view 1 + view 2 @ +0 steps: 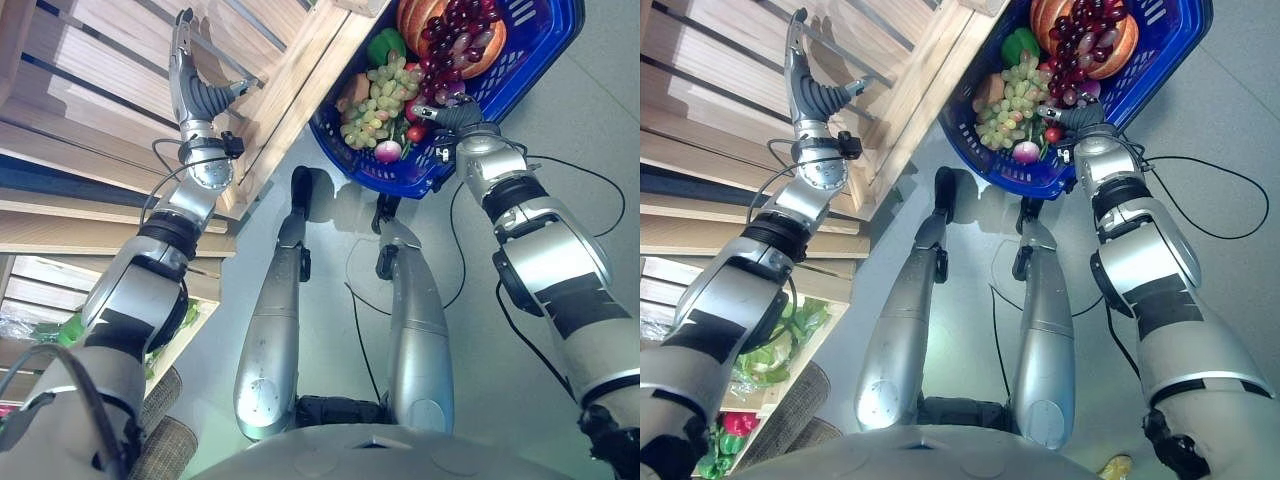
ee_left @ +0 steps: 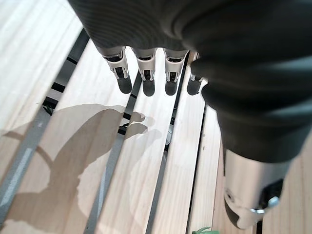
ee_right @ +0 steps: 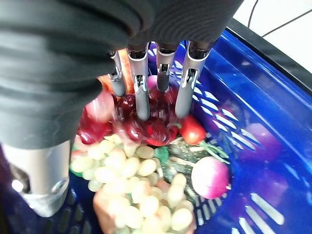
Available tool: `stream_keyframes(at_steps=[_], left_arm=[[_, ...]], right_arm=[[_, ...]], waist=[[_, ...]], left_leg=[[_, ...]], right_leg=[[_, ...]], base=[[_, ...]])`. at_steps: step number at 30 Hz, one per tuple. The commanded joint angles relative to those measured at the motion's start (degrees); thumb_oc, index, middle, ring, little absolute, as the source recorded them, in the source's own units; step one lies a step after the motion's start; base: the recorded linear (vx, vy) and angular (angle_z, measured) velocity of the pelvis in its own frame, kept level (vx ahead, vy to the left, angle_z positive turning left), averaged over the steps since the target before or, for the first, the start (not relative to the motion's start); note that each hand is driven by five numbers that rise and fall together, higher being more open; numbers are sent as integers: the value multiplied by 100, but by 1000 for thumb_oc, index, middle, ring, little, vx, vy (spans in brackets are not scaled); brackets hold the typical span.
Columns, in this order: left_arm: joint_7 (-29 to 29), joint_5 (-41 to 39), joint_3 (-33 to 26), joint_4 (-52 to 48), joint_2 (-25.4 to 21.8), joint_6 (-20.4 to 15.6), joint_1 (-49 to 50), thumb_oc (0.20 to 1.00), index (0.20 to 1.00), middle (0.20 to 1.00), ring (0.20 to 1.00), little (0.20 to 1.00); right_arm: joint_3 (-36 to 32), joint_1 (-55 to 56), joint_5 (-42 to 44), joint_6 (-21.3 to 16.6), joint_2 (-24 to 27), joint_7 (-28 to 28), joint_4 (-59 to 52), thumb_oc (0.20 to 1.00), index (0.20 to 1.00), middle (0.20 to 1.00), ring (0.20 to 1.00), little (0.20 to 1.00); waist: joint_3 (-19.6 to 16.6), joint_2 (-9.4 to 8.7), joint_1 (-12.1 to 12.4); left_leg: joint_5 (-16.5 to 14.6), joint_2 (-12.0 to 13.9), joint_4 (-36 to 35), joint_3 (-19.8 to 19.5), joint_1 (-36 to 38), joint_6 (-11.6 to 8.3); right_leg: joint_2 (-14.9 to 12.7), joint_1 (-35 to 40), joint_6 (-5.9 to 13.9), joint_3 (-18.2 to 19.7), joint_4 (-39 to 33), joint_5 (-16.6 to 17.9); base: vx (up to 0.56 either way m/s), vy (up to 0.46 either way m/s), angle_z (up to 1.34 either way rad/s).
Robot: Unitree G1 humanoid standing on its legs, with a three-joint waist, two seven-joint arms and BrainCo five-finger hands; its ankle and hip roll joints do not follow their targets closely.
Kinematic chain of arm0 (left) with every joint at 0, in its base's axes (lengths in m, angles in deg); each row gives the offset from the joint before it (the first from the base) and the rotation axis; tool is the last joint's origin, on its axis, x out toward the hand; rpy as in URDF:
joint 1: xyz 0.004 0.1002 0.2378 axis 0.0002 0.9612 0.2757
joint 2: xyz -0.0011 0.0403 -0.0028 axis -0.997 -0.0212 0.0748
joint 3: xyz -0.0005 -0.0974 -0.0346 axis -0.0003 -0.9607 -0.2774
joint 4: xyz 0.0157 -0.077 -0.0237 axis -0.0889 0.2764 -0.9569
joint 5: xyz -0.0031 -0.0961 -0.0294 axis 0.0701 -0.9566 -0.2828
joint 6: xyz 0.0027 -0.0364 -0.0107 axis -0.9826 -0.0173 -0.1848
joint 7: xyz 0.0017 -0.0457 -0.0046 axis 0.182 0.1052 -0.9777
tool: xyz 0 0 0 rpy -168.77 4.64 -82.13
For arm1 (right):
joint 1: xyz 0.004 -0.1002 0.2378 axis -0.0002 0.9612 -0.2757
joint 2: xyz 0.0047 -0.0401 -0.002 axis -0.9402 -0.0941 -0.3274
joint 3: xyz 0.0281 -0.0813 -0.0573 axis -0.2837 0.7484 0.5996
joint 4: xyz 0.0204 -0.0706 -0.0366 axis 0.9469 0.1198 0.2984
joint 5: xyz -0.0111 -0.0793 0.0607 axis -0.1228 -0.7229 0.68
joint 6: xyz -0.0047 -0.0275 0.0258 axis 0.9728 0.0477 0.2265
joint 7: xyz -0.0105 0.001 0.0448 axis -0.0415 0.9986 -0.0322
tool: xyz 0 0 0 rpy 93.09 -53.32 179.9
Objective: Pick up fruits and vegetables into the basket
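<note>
A blue plastic basket sits at the upper right, loaded with an orange pumpkin, red grapes, green grapes, a green pepper, a small tomato and a pink radish. My right hand reaches over the basket's near rim. Its fingers point straight down at the red grapes and hold nothing. The radish lies beside the green grapes. My left hand is raised over a wooden slatted shelf, fingers straight and empty.
The wooden rack's side rail runs between my left hand and the basket. Lower shelves at the left hold leafy greens and red peppers. Grey floor lies around the basket.
</note>
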Motion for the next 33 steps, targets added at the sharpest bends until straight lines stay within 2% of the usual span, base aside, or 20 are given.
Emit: stream_keyframes(at_steps=[1,7,13,18,19,24,25,29,32,33], left_arm=[[85,-148,-288,201,96,-122,-82,1000,1000,1000,1000,1000],[36,-195,-309,226,118,-119,-60,1000,1000,1000,1000,1000],[-221,-303,-386,198,120,-44,175,1000,1000,1000,1000,1000],[-493,-393,-475,170,90,16,516,1000,1000,1000,1000,1000],[-615,-423,-492,150,52,41,727,1000,1000,1000,1000,1000],[-981,-448,-539,171,42,71,1404,1000,1000,1000,1000,1000],[-1130,-382,-537,172,54,50,1781,1000,1000,1000,1000,1000],[-1373,-259,-506,215,96,-5,2433,1000,1000,1000,1000,1000],[-1663,-151,-528,234,175,-2,3196,1000,1000,1000,1000,1000],[-1679,-143,-535,232,175,1,3226,1000,1000,1000,1000,1000]], right_arm=[[131,-135,-70,-32,242,-23,158,1000,1000,1000,1000,1000],[98,-116,-103,-93,222,-63,121,1000,1000,1000,1000,1000],[-17,115,-178,-521,154,-300,-41,1000,1000,1000,1000,1000],[-167,426,-323,-1025,150,-481,-273,1000,1000,1000,1000,1000],[-218,602,-351,-1133,164,-535,-432,1000,1000,1000,1000,1000],[-364,1215,-484,-1306,214,-712,-911,1000,1000,1000,1000,1000],[-444,1569,-562,-1340,236,-748,-1098,1000,1000,1000,1000,1000],[-565,2187,-619,-1439,237,-797,-1326,1000,1000,1000,1000,1000],[-699,3005,-648,-1455,203,-812,-1588,1000,1000,1000,1000,1000],[-707,3041,-656,-1458,201,-808,-1597,1000,1000,1000,1000,1000]], waist=[[-257,465,-73],[-257,464,-96],[-257,439,-128],[-257,402,-138],[-257,388,-135],[-257,320,-121],[-346,286,-100],[-705,224,-55],[-1203,146,-16],[-1217,143,-16]], left_leg=[[-379,-34,604,-31,-235,117],[-396,-43,605,-33,-189,124],[-376,-48,383,-15,210,126],[-349,-73,102,15,774,105],[-334,-60,-68,15,1108,94],[-303,-51,-474,37,2005,54],[-299,-43,-686,44,2403,48],[-294,-25,-1016,63,2864,38],[-275,20,-1342,68,3376,18],[-274,23,-1358,65,3406,18]], right_leg=[[-65,222,395,-90,-217,215],[-34,249,382,-45,-213,205],[23,585,409,3,-395,263],[-23,1155,479,-13,-694,333],[-49,1455,519,-11,-842,366],[-154,2345,608,-71,-1258,443],[-199,2760,635,-96,-1472,469],[-264,3282,678,-155,-1838,523],[-297,3949,693,-260,-2286,589],[-297,3985,693,-266,-2306,591]], base=[[0,0,0],[0,0,0],[0,0,0],[-13,0,-1],[0,0,0],[9,-18,-5],[63,-24,0],[79,-36,7],[151,-54,5],[105,-52,11]])
